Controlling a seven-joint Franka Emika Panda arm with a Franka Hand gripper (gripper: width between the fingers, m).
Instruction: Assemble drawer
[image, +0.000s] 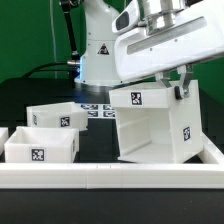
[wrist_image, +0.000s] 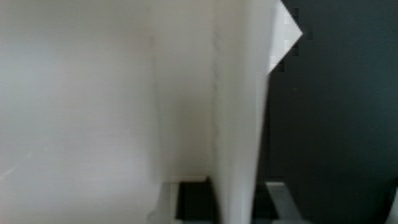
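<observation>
Drawer housing (image: 150, 125), one, tilted, end effector (image: 182, 90) clamped on its wall, two trays, near tray (image: 42, 147), far tray (image: 58, 115)

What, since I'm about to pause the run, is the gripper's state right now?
Gripper: closed on the drawer housing, clamping one of its walls.

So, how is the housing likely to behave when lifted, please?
The housing looks stiff: its thin walls are straight even tilted. Hollow and open-fronted, it is probably light for its size. Pinched by one wall in the gripper, it may swing or twist.
</observation>
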